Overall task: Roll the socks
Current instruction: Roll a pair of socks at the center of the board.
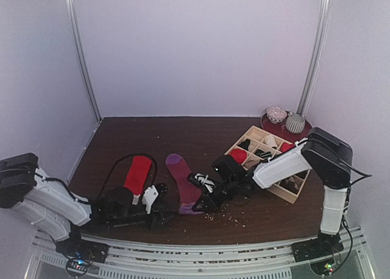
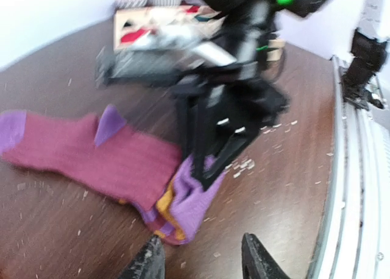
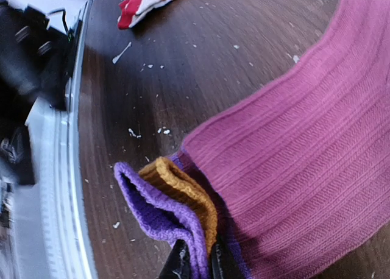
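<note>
Fingers of the right gripper (image 3: pixel 196 262) pinch the magenta sock (image 1: pixel 183 181) at its orange cuff, low in the frame. Left gripper (image 2: pixel 201 257) gapes empty beside it; the red sock (image 1: pixel 138 174) lies further left.

Dark wooden table (image 1: pixel 152 133), pale walls (image 1: pixel 195 47), seemingly plain.

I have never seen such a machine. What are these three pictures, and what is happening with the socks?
Two robot arms stand at the near edge of a brown table. One picture looks down from above; the other two come from cameras on each wrist. A magenta sock lies flat in the middle, a red sock to its left. At the back right are a wooden box and two round patterned items. The right pincer is shut on the magenta sock's cuff. The left pincer is open, near that cuff, holding nothing.
</note>
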Motion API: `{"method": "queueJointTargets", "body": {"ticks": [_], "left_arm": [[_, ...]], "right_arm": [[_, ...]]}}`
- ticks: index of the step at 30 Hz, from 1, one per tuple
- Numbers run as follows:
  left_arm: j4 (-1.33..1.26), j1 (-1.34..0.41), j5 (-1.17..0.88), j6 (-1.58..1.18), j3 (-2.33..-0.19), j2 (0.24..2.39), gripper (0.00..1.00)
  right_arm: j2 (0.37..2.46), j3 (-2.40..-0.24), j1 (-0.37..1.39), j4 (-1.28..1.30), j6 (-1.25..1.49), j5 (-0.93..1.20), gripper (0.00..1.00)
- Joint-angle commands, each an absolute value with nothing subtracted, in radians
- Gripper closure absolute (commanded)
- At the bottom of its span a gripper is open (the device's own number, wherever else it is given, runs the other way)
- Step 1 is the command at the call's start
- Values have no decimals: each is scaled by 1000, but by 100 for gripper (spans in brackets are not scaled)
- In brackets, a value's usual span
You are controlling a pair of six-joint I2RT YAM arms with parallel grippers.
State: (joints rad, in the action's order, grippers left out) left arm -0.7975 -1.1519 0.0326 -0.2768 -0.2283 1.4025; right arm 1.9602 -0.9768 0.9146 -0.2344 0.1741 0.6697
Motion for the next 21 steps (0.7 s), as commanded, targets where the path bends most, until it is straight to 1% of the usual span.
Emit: {"method": "queueJointTargets", "body": {"ticks": [1,6,9,12,16,21], "left_arm": [[-808,-1241,138,-86,-243,1403,57],[-914,-1250,156,4,-288,1587,57],[-988,-1250,195,58,-304,1650,54],[-1156,-1249,216,139,-274,1684,52],[-1166,-1249,161,238,-298,1727,53],[-1179,-1249,101,264,-310,1801,54]], "right_arm": [[2011,-940,899,-133,406,757,89],[2040,-970,895,-96,455,782,89],[2042,-984,893,-60,436,785,89],[2040,-985,893,-42,418,788,89],[2043,-980,894,-24,406,793,89],[2048,-985,893,-14,398,799,89]]}}
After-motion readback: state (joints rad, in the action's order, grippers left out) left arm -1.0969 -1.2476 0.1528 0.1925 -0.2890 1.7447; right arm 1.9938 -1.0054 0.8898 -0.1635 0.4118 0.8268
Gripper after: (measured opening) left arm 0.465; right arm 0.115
